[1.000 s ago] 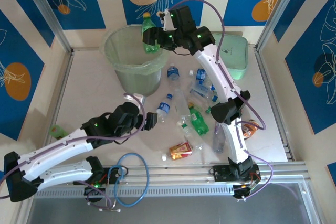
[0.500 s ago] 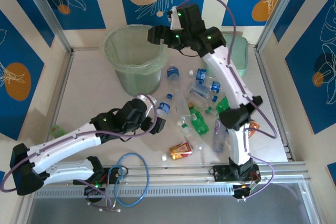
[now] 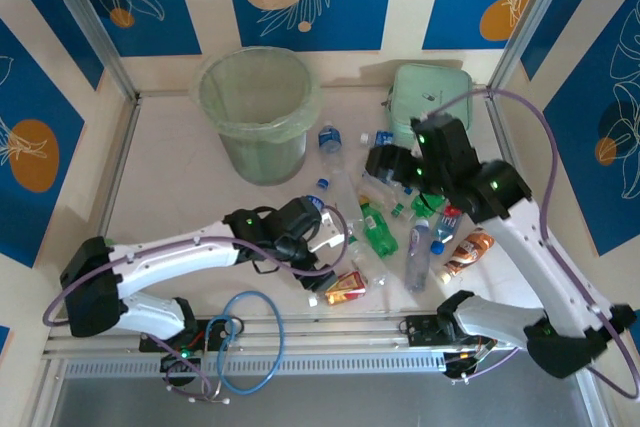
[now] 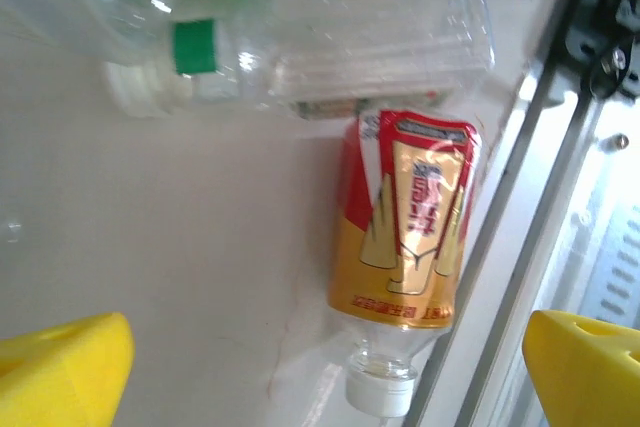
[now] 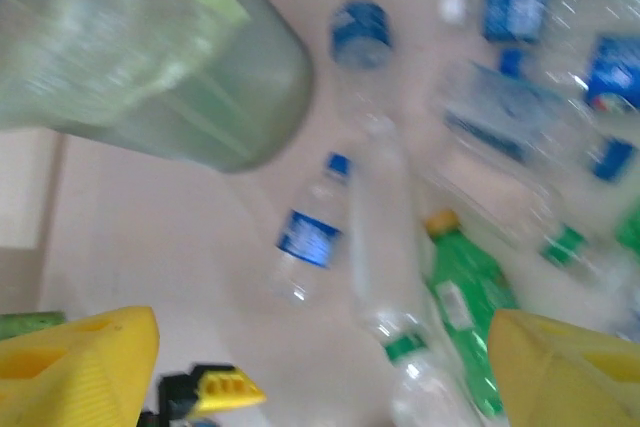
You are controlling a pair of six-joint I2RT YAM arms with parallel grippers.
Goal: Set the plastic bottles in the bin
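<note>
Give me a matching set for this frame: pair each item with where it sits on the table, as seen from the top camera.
Items:
1. bin
2. mint green case
3. red-and-gold labelled bottle
4. green bottle with yellow cap

Places:
A. lying right beside the front rail
B. standing upright at the far left
C. at the far right, against the back wall
D. lying in the middle of the bottle pile

Pairs: 1-B, 2-C, 3-A, 4-D

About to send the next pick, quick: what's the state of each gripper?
Left gripper: open, empty, above the red-and-gold labelled bottle.
Right gripper: open, empty.
</note>
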